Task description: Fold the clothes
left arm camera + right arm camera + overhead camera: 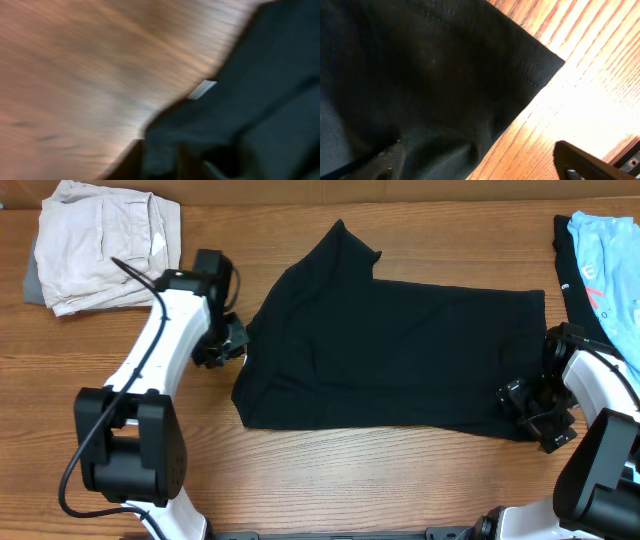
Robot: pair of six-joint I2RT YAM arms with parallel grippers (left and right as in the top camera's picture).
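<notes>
The clothes, a black T-shirt (400,355), lie partly folded in the middle of the wooden table, one sleeve pointing to the back. My left gripper (225,345) sits at the shirt's left edge. The left wrist view is blurred. It shows the small white label (202,89) and the two fingers (131,161) a little apart, with black cloth (260,100) below them. My right gripper (535,408) is at the shirt's front right corner. Its jaws (485,162) stand wide open, and the cloth's hemmed edge (520,70) lies loose between them.
A folded beige garment (100,245) lies at the back left. A light-blue shirt with red print (610,265) lies at the right edge. Bare wood (350,480) runs along the front of the table.
</notes>
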